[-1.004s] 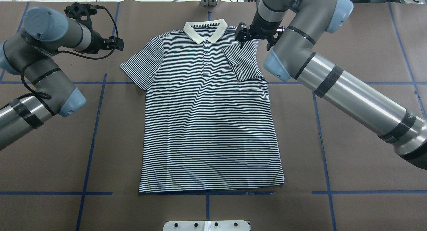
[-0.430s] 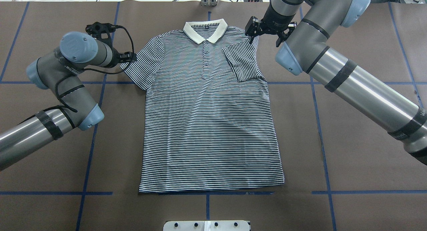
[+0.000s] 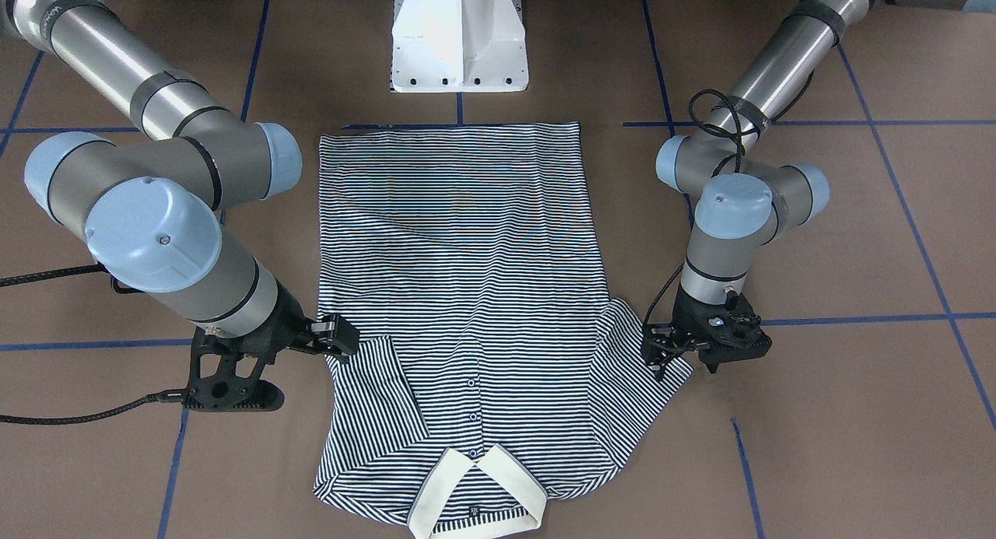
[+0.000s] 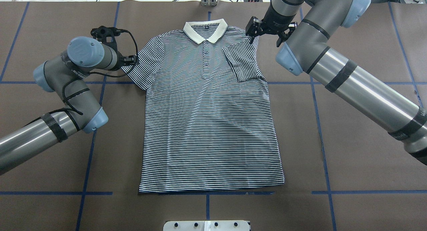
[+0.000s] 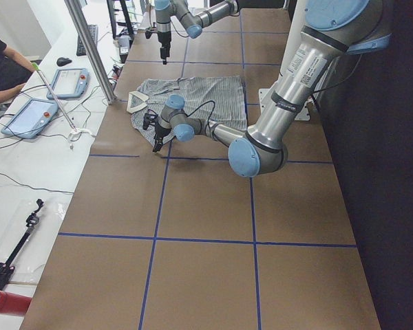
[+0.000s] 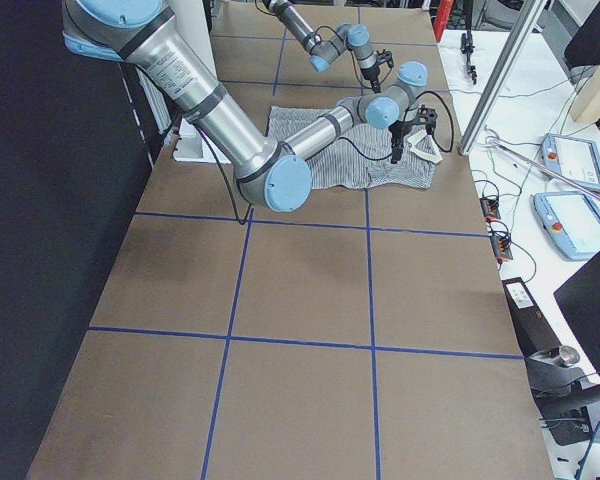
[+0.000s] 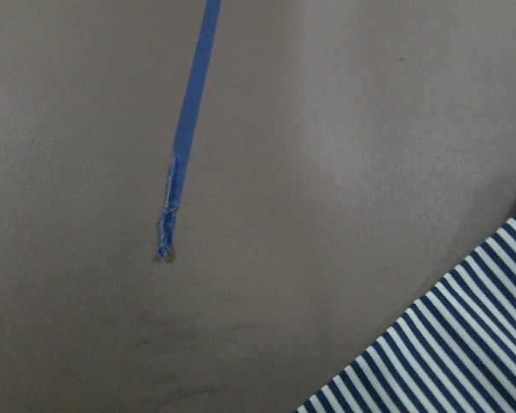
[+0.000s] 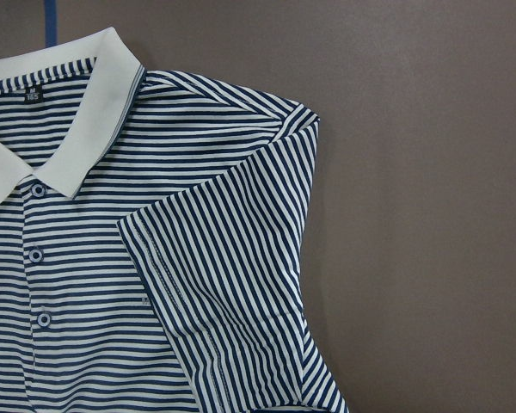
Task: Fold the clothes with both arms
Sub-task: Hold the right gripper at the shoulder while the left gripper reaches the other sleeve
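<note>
Starting at the left pincer (image 4: 128,60), we find it low at the outer hem of the shirt's spread sleeve (image 4: 141,66), on the robot's left. Its black fingers stand wide apart, but we cannot tell whether they touch the cloth. Its wrist view shows only a striped corner of that sleeve at the lower right, the bare brown table (image 7: 344,155) and the frayed end of a blue tape line (image 7: 187,142).

The right pincer (image 4: 252,30) hangs at the edge of the opposite shoulder, near the collar (image 4: 205,31); we cannot tell its opening either. Below it the other sleeve (image 8: 232,284) lies folded inward over the chest, its hem running slantwise beside the buttons (image 8: 36,255).

The shirt (image 4: 208,131) itself lies flat and face up in the middle of the table, collar away from the robot and bottom hem towards the white base (image 3: 459,41). The left arm (image 4: 33,137) is sharply bent at the elbow on one side, and the right arm (image 4: 360,91) stretches long across from the other.
</note>
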{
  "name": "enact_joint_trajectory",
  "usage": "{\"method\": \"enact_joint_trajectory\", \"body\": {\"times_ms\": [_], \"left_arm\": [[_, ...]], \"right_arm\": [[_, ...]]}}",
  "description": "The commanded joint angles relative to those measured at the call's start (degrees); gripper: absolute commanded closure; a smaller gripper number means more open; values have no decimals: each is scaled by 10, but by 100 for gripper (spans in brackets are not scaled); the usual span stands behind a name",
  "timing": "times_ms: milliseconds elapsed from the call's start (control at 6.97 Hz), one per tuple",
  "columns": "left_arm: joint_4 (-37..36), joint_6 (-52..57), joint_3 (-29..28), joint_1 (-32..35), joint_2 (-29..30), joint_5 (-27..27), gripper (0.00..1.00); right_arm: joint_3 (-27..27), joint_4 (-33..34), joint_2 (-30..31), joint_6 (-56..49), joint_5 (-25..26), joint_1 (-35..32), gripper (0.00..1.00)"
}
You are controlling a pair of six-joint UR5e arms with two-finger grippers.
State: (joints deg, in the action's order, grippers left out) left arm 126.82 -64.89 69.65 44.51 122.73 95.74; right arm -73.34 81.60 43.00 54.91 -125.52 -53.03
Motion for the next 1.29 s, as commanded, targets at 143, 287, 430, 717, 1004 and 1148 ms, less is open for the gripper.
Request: {"method": "enact_joint_trajectory", "body": {"times_ms": [143, 287, 430, 717, 1004, 1148], "left_arm": [[-1, 2, 2, 0, 2, 0, 61], [-2, 2, 2, 0, 4, 0, 77], [-4, 3, 3, 0, 4, 1, 88], [-19, 4, 28, 0, 4, 8, 100], [-142, 3, 62, 4, 67, 31, 100], [-187, -4, 59, 4, 105, 30, 100]], "right_arm": [[4, -2, 0, 0, 3, 0, 0], [4, -2, 0, 1, 3, 0, 0], [5, -2, 1, 0, 4, 0, 0], [6, -2, 1, 0, 5, 1, 0], [6, -4, 2, 0, 5, 1, 0], [6, -5, 2, 0, 5, 1, 0]]}}
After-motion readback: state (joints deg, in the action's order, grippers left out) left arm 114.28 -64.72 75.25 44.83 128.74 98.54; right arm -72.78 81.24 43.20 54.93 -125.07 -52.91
